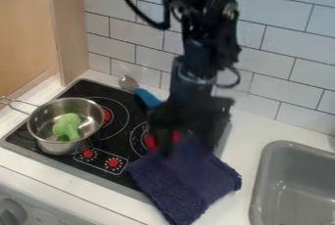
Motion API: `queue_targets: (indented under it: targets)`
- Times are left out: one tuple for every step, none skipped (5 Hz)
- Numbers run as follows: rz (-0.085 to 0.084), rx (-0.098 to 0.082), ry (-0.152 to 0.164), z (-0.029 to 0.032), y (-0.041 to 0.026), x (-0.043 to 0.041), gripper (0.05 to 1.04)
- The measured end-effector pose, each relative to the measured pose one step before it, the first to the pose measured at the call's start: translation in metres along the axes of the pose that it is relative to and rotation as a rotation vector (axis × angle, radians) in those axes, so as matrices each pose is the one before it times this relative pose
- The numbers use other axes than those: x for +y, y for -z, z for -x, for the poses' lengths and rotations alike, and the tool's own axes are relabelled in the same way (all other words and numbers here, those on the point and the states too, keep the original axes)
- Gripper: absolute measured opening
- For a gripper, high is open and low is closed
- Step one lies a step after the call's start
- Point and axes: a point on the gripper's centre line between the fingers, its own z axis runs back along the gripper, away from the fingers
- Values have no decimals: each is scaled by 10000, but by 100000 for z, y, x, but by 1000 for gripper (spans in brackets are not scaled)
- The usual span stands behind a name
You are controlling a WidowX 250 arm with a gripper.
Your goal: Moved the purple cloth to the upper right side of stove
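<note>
Purple cloth [186, 182] is over the near right corner of the stove [85, 88], draped onto the white counter [68, 177], upper part right under me. My gripper [165, 142] hangs over the stove's right side, at the cloth's upper part. Jaws: can't tell if open, closed or gripping cloth. Grey sink [260, 160] to the right of the cloth. Red-marked controls [113, 163] on the stove's front strip, left of the cloth. Metal pot [58, 146] on the left side, green broccoli [67, 126] inside. Blue-handled spoon [148, 98] near the stove's back edge, white tiled wall [288, 38] behind
</note>
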Motion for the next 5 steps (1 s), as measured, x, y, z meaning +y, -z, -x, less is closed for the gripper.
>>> queue_targets:
  targets:
    - [-54,-74,198,116,430,420,999]
    - [83,-153,100,-82,224,-203,999]
    - [-449,76,655,1170,1246,-380,999]
    - [-110,-24,84,-240,400,-372,999]
    - [-21,26,29,-86,363,-169,999]
